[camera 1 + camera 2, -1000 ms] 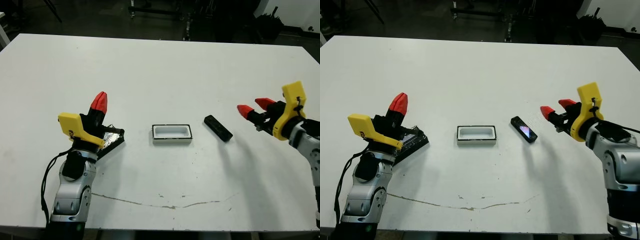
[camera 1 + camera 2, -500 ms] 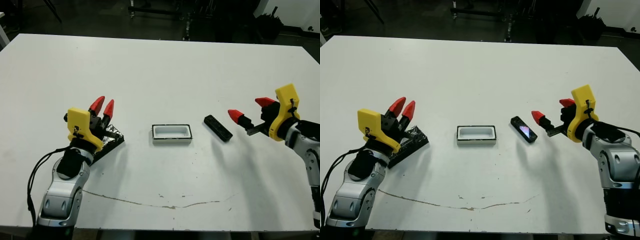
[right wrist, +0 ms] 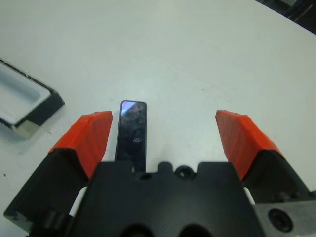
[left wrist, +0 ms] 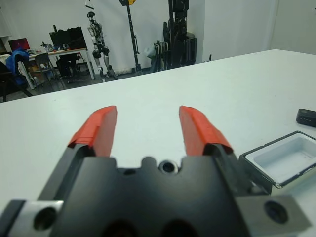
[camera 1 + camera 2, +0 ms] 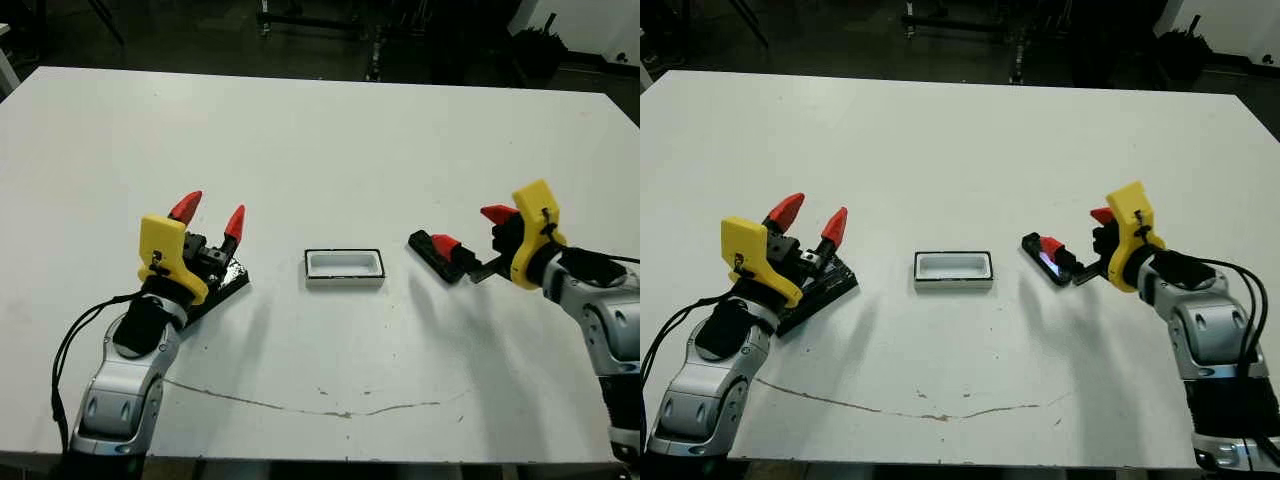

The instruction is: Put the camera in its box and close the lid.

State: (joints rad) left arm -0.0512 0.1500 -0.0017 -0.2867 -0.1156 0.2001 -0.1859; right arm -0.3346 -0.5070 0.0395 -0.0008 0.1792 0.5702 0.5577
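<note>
With its red fingers spread wide and holding nothing, the right gripper [image 5: 467, 228] sits low at the near end of the camera [image 3: 132, 134], which lies flat on the white table [image 5: 330, 140] between the two fingers, nearer one of them. Just left of the camera stands the box [image 5: 344, 267], uncovered. Farther left, the left gripper [image 5: 210, 213] is parted and empty over the lid [image 5: 818, 290].
</note>
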